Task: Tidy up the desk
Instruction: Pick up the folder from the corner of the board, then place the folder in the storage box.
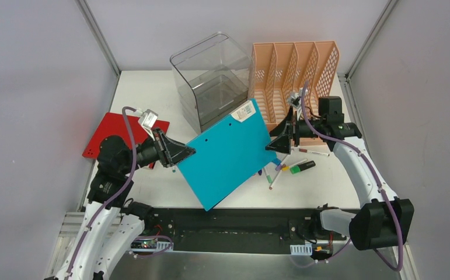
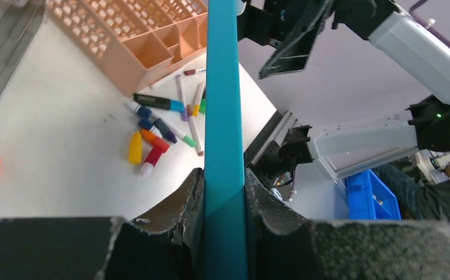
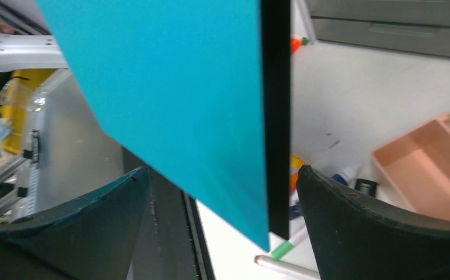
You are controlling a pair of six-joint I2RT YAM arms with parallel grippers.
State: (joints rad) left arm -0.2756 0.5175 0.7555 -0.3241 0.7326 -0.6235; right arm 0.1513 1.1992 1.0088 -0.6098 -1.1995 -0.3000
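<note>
Above the desk (image 1: 152, 93), the left gripper (image 1: 184, 156) pinches the teal folder (image 1: 228, 154), while the right gripper (image 1: 276, 140) straddles its opposite edge, wide-spread and seemingly not touching.

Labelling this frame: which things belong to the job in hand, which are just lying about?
In use: teal flat folder, pinched by left hand; open right hand straddling its edge.
Idle on white desk: red flat folder, coloured markers, clear plastic drawer box, peach plastic file rack.
</note>
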